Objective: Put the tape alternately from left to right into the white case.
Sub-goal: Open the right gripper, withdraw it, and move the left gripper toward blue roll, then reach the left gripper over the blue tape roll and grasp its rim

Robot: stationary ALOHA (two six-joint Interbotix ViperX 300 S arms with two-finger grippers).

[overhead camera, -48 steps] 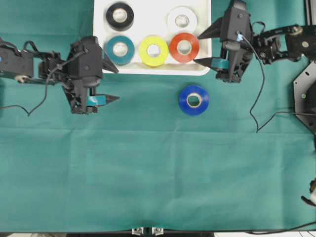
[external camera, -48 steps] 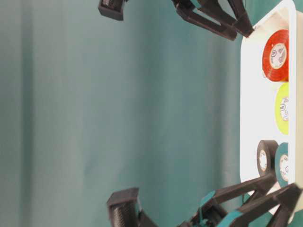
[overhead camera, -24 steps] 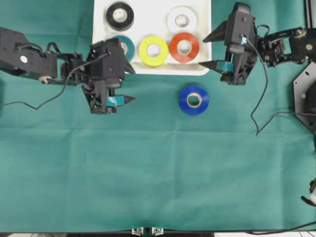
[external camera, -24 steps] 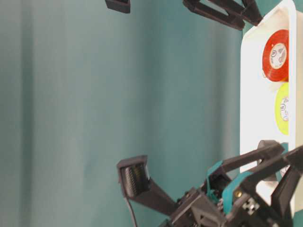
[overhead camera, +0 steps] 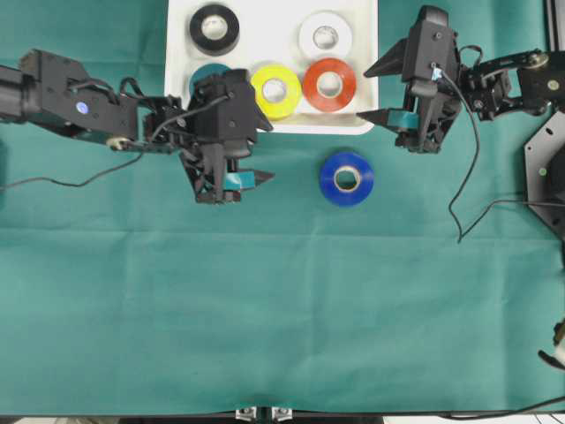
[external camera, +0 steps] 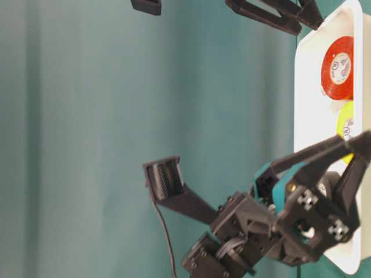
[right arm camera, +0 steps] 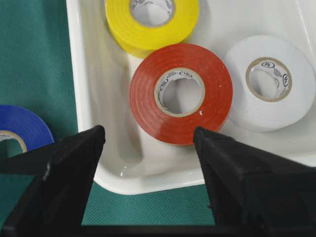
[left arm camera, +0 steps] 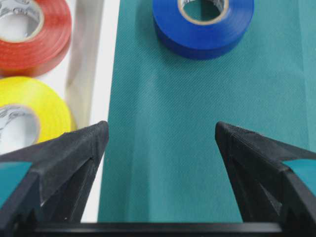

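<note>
The white case at the back holds the black, white, yellow and red-orange tape rolls. A teal roll in it is half hidden by my left arm. The blue roll lies flat on the cloth in front of the case. My left gripper is open and empty, left of the blue roll, over the case's front rim. My right gripper is open and empty at the case's right front corner, facing the red-orange roll.
Green cloth covers the whole table. A black cable trails from the right arm across the cloth, and a black bracket stands at the right edge. The table's front edge runs along the bottom of the overhead view.
My left arm has swung right along the case's front edge toward the blue roll and now covers part of the teal roll. The right gripper drew back slightly from the case, still open.
</note>
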